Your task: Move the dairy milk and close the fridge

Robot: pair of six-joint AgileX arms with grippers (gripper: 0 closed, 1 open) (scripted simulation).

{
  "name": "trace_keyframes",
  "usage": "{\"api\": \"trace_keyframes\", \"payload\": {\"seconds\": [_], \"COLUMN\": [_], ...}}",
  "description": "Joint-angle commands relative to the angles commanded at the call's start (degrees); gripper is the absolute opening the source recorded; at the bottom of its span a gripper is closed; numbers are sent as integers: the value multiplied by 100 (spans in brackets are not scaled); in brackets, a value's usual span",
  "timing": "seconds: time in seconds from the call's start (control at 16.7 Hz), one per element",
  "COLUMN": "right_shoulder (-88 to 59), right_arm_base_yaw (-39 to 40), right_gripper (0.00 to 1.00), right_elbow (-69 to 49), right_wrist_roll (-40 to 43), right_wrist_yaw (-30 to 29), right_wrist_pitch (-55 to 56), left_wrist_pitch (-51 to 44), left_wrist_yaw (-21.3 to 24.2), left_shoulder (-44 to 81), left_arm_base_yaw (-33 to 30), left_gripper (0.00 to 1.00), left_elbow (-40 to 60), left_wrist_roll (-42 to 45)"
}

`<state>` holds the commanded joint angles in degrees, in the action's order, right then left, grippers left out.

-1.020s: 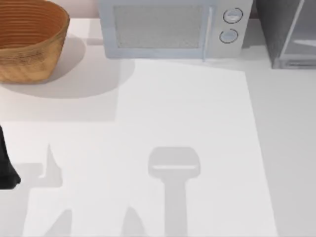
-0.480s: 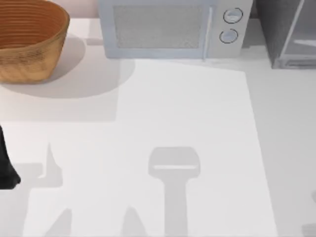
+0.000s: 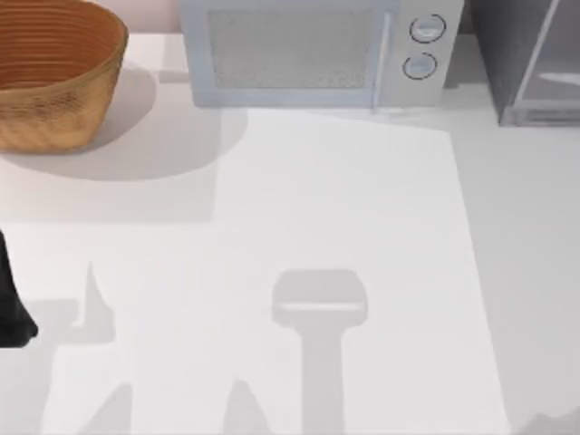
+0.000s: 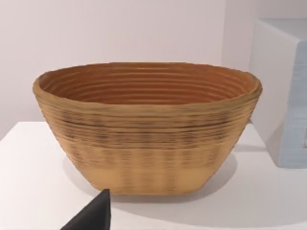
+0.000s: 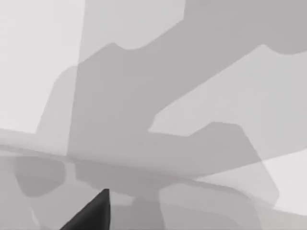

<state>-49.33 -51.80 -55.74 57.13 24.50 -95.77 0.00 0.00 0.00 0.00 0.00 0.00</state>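
The dairy milk is out of view. The fridge (image 3: 497,54), a dark grey speckled cabinet, stands at the table's back right corner. Its pale-framed door (image 3: 544,86) runs off the right edge, and I cannot tell whether it is open or closed. My left arm (image 3: 11,313) is a dark shape at the table's left edge. A dark corner of my left gripper (image 4: 92,216) points at the basket from some distance. A dark corner of my right gripper (image 5: 91,213) hangs over bare white table crossed by grey shadows.
A woven brown basket (image 3: 54,77) (image 4: 148,139) sits at the back left. A light grey microwave (image 3: 299,54) with two round knobs (image 3: 424,45) stands at the back middle, and its side (image 4: 283,96) shows beside the basket. Arm shadows lie across the white tabletop (image 3: 344,199).
A grey shadow at the top view's bottom right corner has shifted and spread along the bottom edge. The left arm, basket, microwave and fridge have not moved.
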Motion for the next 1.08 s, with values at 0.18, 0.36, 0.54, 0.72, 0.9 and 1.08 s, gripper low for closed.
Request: {"api": "trace_keyframes", "payload": {"seconds": [0.18, 0.36, 0.54, 0.72, 0.9, 1.08], "right_shoulder": [-1066, -2043, -2911, -3743, -4534, -5134], "right_arm_base_yaw": [-993, -1924, -2769, -3591, -4359, -4922], "right_gripper": [100, 100, 100, 100, 100, 100], "right_elbow": [-378, -725, -1062, -1429, -1762, -1963], "right_wrist_roll": [1063, 2078, 3052, 3978, 4871, 5539], "right_wrist_yaw": [463, 934, 1401, 1914, 2420, 2813], "right_wrist_pitch": [94, 301, 522, 695, 859, 1055], "left_wrist_pitch": [0, 0, 0, 0, 0, 0], "left_wrist_yaw": [0, 0, 0, 0, 0, 0], "left_shoulder": [0, 0, 0, 0, 0, 0], "left_arm_base_yaw": [0, 0, 0, 0, 0, 0], "left_gripper": [100, 100, 100, 100, 100, 100], "left_elbow": [0, 0, 0, 0, 0, 0], "left_wrist_roll": [0, 0, 0, 0, 0, 0]}}
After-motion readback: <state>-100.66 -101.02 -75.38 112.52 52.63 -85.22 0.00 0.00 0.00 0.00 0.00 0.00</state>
